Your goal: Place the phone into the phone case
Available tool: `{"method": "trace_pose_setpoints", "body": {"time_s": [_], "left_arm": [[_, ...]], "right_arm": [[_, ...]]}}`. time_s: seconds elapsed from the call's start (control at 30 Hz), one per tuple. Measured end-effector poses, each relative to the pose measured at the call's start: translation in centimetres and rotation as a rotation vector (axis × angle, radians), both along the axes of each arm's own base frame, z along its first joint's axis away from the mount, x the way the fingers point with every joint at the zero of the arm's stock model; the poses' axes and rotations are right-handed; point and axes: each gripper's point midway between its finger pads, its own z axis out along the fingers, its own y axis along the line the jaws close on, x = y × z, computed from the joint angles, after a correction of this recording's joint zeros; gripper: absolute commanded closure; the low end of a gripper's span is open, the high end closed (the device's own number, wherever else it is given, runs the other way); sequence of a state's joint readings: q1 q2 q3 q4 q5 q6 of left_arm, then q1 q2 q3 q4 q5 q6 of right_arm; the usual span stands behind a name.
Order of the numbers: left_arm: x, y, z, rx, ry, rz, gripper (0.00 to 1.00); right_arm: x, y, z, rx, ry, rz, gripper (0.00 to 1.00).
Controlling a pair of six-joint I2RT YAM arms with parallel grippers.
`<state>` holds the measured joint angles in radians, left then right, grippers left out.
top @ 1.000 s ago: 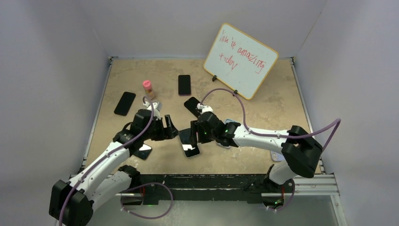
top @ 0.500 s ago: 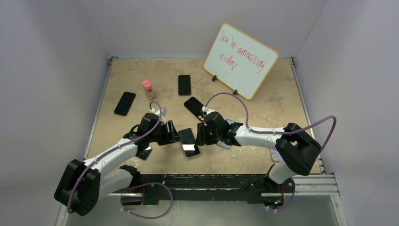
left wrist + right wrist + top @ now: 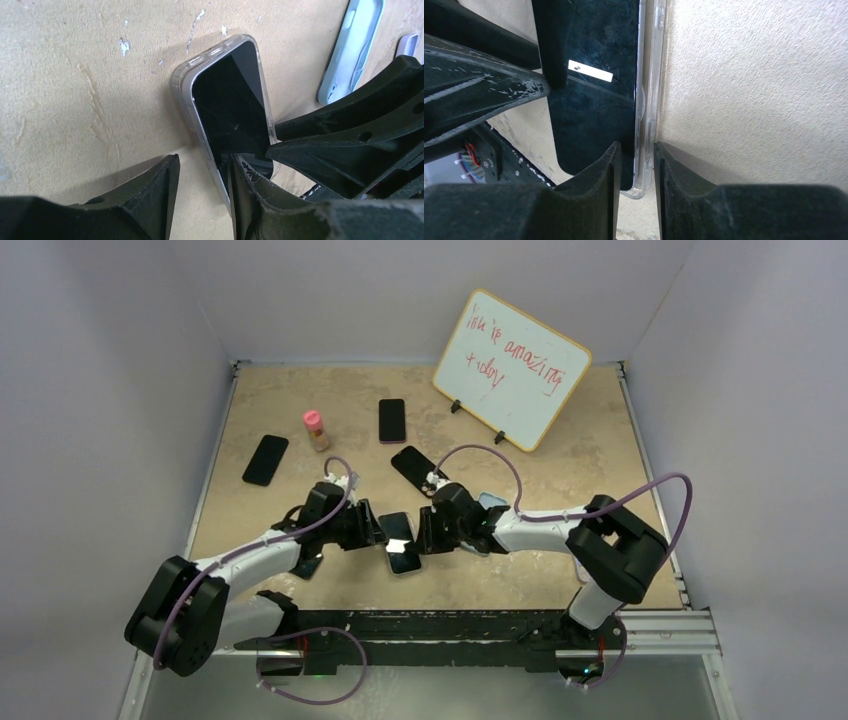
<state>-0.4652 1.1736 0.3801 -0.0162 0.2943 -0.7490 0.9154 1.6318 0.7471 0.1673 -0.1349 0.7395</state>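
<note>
Tan tabletop (image 3: 560, 420) under us, and we're at the seating step: the phone (image 3: 230, 110) lies screen-up in the clear case (image 3: 181, 92), right between both grippers. Our left gripper (image 3: 202, 185) straddles one long edge, jaws partly open, with the rim against one finger and a gap by the other. Our right gripper (image 3: 636, 165) straddles the opposite rim, fingers very near it; clamped or not, we can't tell. The glass is black, glossy and scuffed. Its metal side shows above the case wall by the left gripper, so we judge it not fully in. Next that edge needs pressing down while the case is steadied.
</note>
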Motion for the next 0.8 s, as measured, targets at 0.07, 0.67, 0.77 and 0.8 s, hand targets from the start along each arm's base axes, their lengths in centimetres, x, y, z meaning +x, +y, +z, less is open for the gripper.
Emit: {"method": "trace_pose_setpoints", "body": {"time_s": [0.07, 0.67, 0.77, 0.8], "left_arm": [[-0.1, -0.1, -0.4, 0.006, 0.011, -0.006, 0.64], [-0.3, -1.3, -0.4, 0.05, 0.033, -0.026, 0.76], [-0.2, -1.3, -0.3, 0.071, 0.048, -0.024, 0.68], [-0.3, -1.3, -0.3, 0.078, 0.052, -0.025, 0.66]], "right_arm": [[-0.1, 0.2, 0.0, 0.011, 0.007, -0.01, 0.74], [-0.9, 0.8, -0.3, 0.079, 0.023, -0.084, 0.8], [-0.9, 0.9, -0.3, 0.08, 0.025, -0.089, 0.78], [-0.9, 0.9, -0.2, 0.082, 0.026, -0.091, 0.78]]}}
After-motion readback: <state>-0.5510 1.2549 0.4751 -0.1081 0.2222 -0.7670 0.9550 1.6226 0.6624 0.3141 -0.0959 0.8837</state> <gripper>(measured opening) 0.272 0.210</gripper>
